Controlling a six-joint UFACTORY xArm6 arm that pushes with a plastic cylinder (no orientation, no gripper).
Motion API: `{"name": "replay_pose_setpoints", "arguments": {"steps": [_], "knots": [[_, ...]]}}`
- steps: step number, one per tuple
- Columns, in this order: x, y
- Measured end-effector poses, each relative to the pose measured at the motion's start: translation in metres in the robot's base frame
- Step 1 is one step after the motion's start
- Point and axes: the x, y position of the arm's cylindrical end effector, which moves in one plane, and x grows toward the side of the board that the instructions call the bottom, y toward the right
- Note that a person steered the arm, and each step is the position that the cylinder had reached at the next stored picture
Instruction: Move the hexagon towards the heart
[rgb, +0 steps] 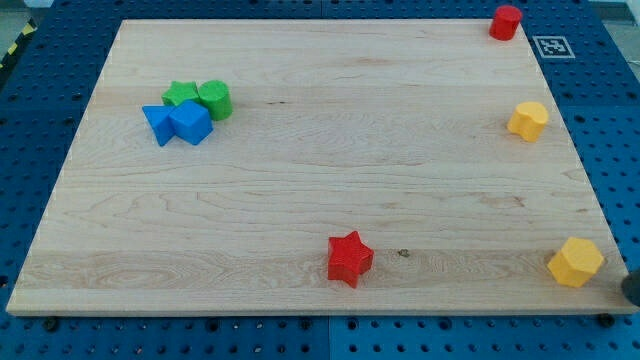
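The yellow hexagon lies at the board's lower right corner, near the right edge. The yellow heart lies well above it, by the right edge. A dark rounded shape at the view's right border, just right of and slightly below the hexagon, appears to be my tip. It is cut off by the border. A narrow gap shows between it and the hexagon.
A red cylinder sits at the board's top right corner. A red star lies near the bottom middle. At the upper left, a green star, a green cylinder and two blue blocks cluster together.
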Motion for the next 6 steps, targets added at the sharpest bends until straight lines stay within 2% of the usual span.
{"name": "replay_pose_setpoints", "arguments": {"steps": [1, 3, 6], "knots": [[0.000, -0.049], [-0.003, -0.057], [-0.067, -0.057]]}}
